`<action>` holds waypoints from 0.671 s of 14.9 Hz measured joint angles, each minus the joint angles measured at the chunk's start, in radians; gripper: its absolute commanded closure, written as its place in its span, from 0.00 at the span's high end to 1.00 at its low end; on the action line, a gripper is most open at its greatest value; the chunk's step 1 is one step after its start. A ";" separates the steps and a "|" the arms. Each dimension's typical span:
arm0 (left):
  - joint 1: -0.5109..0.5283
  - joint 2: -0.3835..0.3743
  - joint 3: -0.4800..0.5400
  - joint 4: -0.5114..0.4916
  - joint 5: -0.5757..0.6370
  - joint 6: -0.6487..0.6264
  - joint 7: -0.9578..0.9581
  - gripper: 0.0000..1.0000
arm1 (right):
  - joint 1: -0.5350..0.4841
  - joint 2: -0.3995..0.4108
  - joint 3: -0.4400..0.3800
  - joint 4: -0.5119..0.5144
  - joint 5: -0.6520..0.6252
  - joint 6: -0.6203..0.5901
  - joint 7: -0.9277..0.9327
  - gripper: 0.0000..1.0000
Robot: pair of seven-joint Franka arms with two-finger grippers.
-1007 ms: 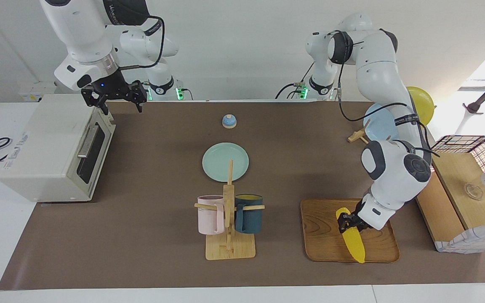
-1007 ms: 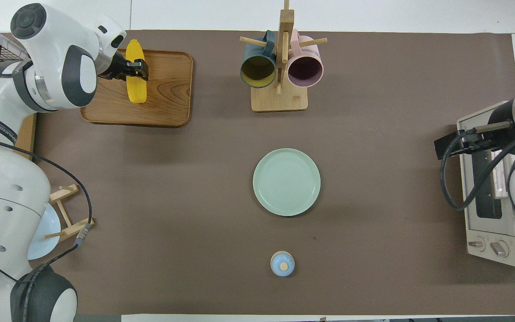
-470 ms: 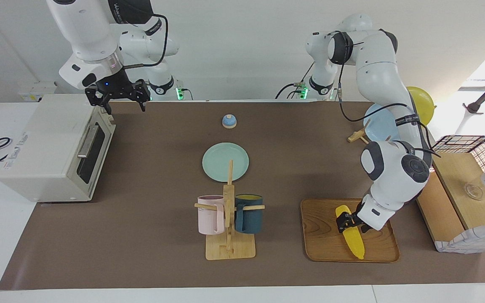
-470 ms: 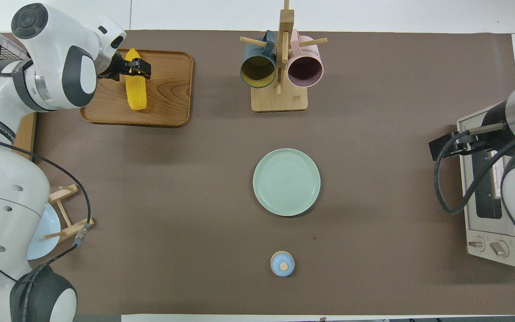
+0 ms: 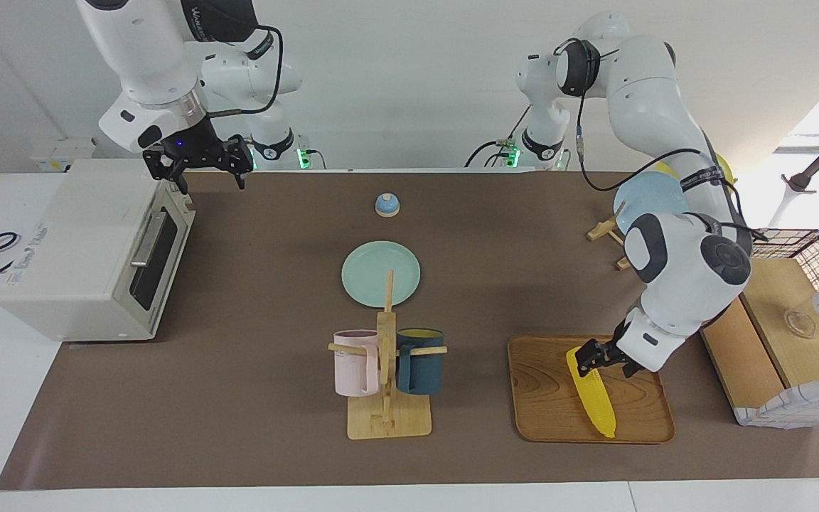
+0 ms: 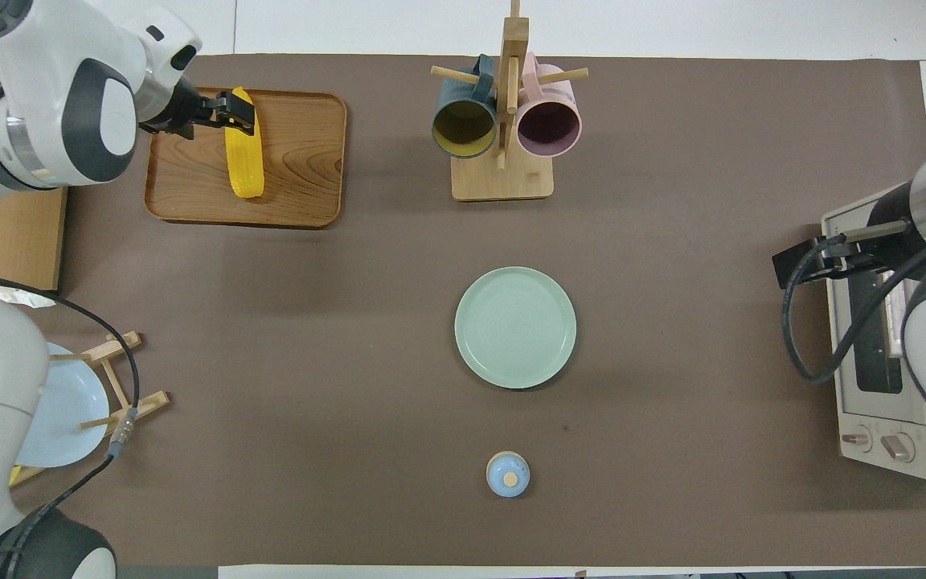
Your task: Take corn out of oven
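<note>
Right gripper [image 5: 200,171] waiting up by the oven's [image 5: 89,249] top corner, fingers spread, nothing held; oven door shut; farther out — corn [image 5: 592,392] flat on the wooden tray [image 5: 544,398]; left gripper [image 5: 586,359] over the cob's blunt end, fingers apart — grip let go.

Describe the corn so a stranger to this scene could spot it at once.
Find the wooden tray at the left arm's end of the table. The corn lies on it, a bumpy yellow cob, tapered at one end. Nothing else lies on that tray.
</note>
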 measured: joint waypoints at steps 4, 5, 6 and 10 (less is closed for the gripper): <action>0.010 -0.172 0.052 -0.002 0.000 -0.223 -0.006 1.00 | 0.000 -0.001 -0.006 0.003 0.000 -0.003 0.000 1.00; 0.011 -0.213 0.061 -0.004 0.000 -0.280 -0.015 1.00 | 0.000 -0.002 -0.007 0.006 0.000 -0.006 0.000 1.00; 0.012 -0.252 0.068 -0.009 0.001 -0.329 -0.028 1.00 | 0.000 -0.004 -0.007 0.012 0.000 -0.015 0.000 1.00; 0.011 -0.394 0.074 -0.068 0.057 -0.455 -0.051 1.00 | 0.000 -0.005 -0.008 0.025 0.001 -0.030 0.017 1.00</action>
